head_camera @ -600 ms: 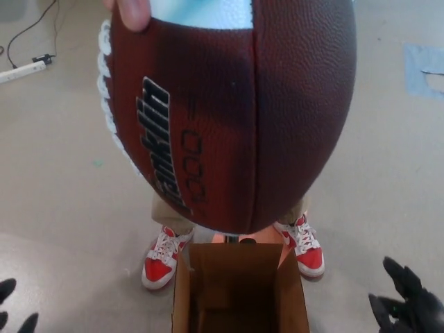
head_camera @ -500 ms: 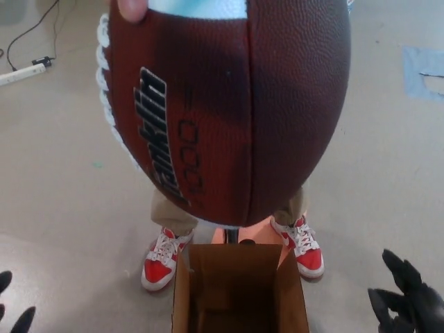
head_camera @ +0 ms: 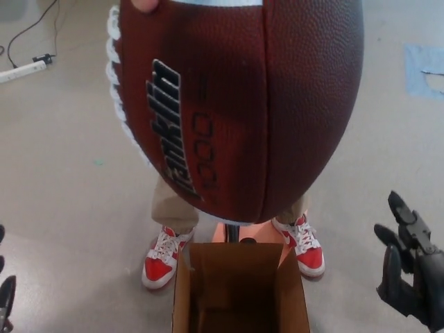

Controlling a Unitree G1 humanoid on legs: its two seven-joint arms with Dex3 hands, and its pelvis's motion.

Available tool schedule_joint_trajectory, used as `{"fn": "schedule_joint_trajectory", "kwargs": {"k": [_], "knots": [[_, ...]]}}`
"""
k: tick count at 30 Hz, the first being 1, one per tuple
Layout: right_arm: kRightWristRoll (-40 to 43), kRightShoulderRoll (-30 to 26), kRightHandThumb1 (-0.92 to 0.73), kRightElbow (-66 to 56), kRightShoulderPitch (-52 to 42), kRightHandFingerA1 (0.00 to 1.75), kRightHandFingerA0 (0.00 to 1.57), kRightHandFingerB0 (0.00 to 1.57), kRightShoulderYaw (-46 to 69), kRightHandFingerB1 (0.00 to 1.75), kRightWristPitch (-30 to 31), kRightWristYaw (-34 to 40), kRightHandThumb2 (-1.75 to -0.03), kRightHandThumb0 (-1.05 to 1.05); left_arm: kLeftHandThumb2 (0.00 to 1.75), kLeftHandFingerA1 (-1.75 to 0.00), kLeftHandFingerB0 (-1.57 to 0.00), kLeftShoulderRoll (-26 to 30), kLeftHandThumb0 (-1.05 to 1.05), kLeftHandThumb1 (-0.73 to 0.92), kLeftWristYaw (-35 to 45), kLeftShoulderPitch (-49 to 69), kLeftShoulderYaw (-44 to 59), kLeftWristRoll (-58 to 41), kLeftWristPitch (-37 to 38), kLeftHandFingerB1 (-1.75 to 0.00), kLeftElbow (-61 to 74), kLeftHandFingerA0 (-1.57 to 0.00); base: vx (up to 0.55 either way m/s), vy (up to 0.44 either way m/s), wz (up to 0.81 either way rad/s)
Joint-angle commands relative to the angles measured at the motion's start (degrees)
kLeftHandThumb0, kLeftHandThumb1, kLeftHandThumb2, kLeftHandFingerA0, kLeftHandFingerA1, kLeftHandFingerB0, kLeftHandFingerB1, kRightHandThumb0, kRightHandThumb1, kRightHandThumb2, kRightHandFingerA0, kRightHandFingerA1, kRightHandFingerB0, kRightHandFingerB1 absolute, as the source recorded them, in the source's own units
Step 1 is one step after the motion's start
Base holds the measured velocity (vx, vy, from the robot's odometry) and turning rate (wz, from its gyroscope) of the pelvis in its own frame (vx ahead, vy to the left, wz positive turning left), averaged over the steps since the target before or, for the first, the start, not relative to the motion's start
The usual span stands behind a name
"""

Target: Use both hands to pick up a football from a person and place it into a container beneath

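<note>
A big brown football (head_camera: 243,104) with white laces and black lettering fills the upper middle of the head view, held point-down by a person whose fingertip (head_camera: 147,5) shows at its top left. Directly beneath it stands an open cardboard box (head_camera: 240,291). My right hand (head_camera: 411,267) is at the lower right edge, open, fingers spread, well clear of the ball. Only fingertips of my left hand (head_camera: 5,295) show at the lower left edge, far from the ball.
The person's legs in tan trousers and red-and-white shoes (head_camera: 163,258) stand just behind the box. A white power strip with cable (head_camera: 24,69) lies at far left, and a blue patch (head_camera: 424,69) marks the floor at right.
My right hand has risen and come further into view. The football has shifted slightly right. My left hand has slid closer to the picture's edge.
</note>
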State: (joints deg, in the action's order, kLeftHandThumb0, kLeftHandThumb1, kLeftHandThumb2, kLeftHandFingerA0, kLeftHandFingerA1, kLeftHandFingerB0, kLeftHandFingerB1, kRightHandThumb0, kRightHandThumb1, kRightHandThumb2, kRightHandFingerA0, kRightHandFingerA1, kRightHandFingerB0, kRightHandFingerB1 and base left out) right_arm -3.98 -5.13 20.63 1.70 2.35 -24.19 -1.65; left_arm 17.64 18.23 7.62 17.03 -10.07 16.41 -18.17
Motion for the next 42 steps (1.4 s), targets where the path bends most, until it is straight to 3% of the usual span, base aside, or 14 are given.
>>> {"fn": "schedule_joint_trajectory", "kwargs": {"k": [1, 11, 15, 16, 21, 22, 24, 26, 27, 32, 34, 35, 38, 42], "knots": [[8.05, 0.14, -0.79, -25.29, -6.79, 0.25, 0.03, 0.00, 0.10, 0.00, -2.60, -2.88, -0.99, -0.84, 1.09, -0.24, 0.00, -0.32, -0.88, 0.75, 3.08, 10.36, 2.74, -15.45, -5.66, -0.26, 30.33, -0.05, 0.00, 0.000, 0.00], [7.67, 2.67, -0.90, -38.91, -5.49, 0.21, 0.10, 0.00, -3.22, 0.00, 0.72, -1.48, -1.14, -1.03, 0.71, -0.26, -0.01, -1.26, -0.89, 0.92, -0.33, 10.54, 0.87, -16.84, -5.44, -0.30, 44.85, -0.14, 0.00, 0.000, 0.00], [5.94, 2.59, -0.92, -40.22, -4.38, 0.18, 0.09, 0.00, -3.92, 0.00, 2.01, -1.66, -1.15, -1.04, 1.10, -0.34, -0.01, -1.71, -0.84, 0.71, -1.65, 8.71, -0.99, -15.70, -7.49, -0.33, 47.54, -0.10, 0.00, 0.000, 0.00], [5.71, 2.75, -0.89, -40.56, -4.10, 0.20, 0.12, 0.00, -4.24, 0.03, 2.51, -1.69, -1.15, -1.01, 0.70, -0.28, -0.05, -1.87, -0.90, 0.92, -1.99, 8.09, -1.39, -15.56, -8.23, -0.29, 48.13, -0.13, 0.00, 0.000, 0.00], [5.07, 3.70, -0.85, -41.69, -3.09, 0.22, 0.14, 0.00, -6.02, 0.08, 4.77, -1.89, -1.14, -0.96, 0.73, -0.29, -0.04, -2.94, -0.88, 0.91, -3.05, 5.19, -3.14, -14.40, -10.23, -0.27, 49.94, -0.12, 0.00, 0.000, 0.00], [5.62, 4.18, -0.92, -42.36, -2.98, 0.26, 0.09, 0.00, -7.16, 0.00, 5.97, -2.20, -0.69, -0.83, 0.73, -0.29, -0.03, -3.29, -0.86, 0.92, -3.54, 4.36, -4.18, -13.18, -10.96, -0.26, 50.67, -0.14, 0.00, 0.000, 0.00], [6.24, 4.61, -0.77, -43.02, -2.86, 0.26, 0.08, 0.00, -8.32, 0.19, 7.08, -2.56, -1.11, -0.87, 0.75, -0.28, -0.02, -3.63, -0.85, 0.92, -3.92, 3.36, -5.34, -12.75, -12.09, -0.25, 51.49, -0.12, 0.00, 0.000, 0.00], [6.16, 5.06, -0.92, -43.73, -2.51, 0.25, 0.08, 0.00, -9.78, 0.00, 8.20, -2.80, -0.67, -0.84, 0.75, -0.27, 0.00, -4.07, -0.86, 0.92, -4.54, 2.24, -6.97, -12.21, -13.91, -0.24, 52.70, -0.12, 0.00, 0.000, 0.00], [5.54, 5.74, -0.77, -43.57, -1.76, 0.25, 0.12, 0.00, -10.81, 0.20, 8.40, -2.57, -1.10, -0.89, 0.77, -0.26, 0.00, -4.04, -0.87, 0.92, -4.84, 1.42, -8.17, -11.56, -15.33, -0.22, 53.75, -0.11, 0.00, 0.000, 0.00], [2.10, 8.50, -0.77, -43.02, 1.18, 0.32, 0.15, 0.00, -14.33, 0.21, 9.25, -1.16, -1.09, -0.89, 1.08, -0.36, -0.03, -5.39, -0.84, 0.76, -5.54, -1.69, -13.08, -10.37, -18.08, -0.29, 56.64, -0.10, 0.00, 0.000, 0.00], [0.58, 9.06, -0.92, -43.07, 1.63, 0.26, 0.15, 0.00, -15.53, 0.07, 9.41, -0.91, -0.70, -0.83, 0.71, -0.28, -0.04, -5.98, -0.84, 0.92, -6.07, -2.59, -14.70, -10.00, -19.10, -0.25, 57.38, -0.15, 0.00, 0.000, 0.00], [-1.24, 9.81, -0.85, -43.46, 2.00, 0.15, 0.12, 0.00, -18.52, 0.10, 10.39, -1.33, -1.13, -0.96, 1.09, -0.29, -0.02, -7.25, -0.82, 0.74, -6.96, -4.09, -17.96, -7.44, -19.91, -0.29, 57.67, -0.06, 0.00, 0.000, 0.00], [-3.58, 11.09, -0.82, -44.13, 2.04, 0.13, 0.00, 0.00, -23.17, 0.15, 12.85, -1.50, -1.14, -0.84, 1.15, -0.13, -0.02, -8.55, -0.89, 0.84, -7.93, -5.22, -23.10, -3.49, -21.17, -0.18, 58.44, -0.02, 0.00, 0.000, 0.00], [-9.21, 12.78, -0.92, -42.53, 2.42, 0.03, 0.00, 0.00, -28.51, 0.00, 12.33, 0.72, -1.16, -0.94, 0.76, -0.21, -0.06, -10.92, -0.75, 0.92, -9.44, -6.84, -30.80, 6.78, -14.99, -0.24, 55.68, 0.00, 0.00, 0.000, 0.00]]}}
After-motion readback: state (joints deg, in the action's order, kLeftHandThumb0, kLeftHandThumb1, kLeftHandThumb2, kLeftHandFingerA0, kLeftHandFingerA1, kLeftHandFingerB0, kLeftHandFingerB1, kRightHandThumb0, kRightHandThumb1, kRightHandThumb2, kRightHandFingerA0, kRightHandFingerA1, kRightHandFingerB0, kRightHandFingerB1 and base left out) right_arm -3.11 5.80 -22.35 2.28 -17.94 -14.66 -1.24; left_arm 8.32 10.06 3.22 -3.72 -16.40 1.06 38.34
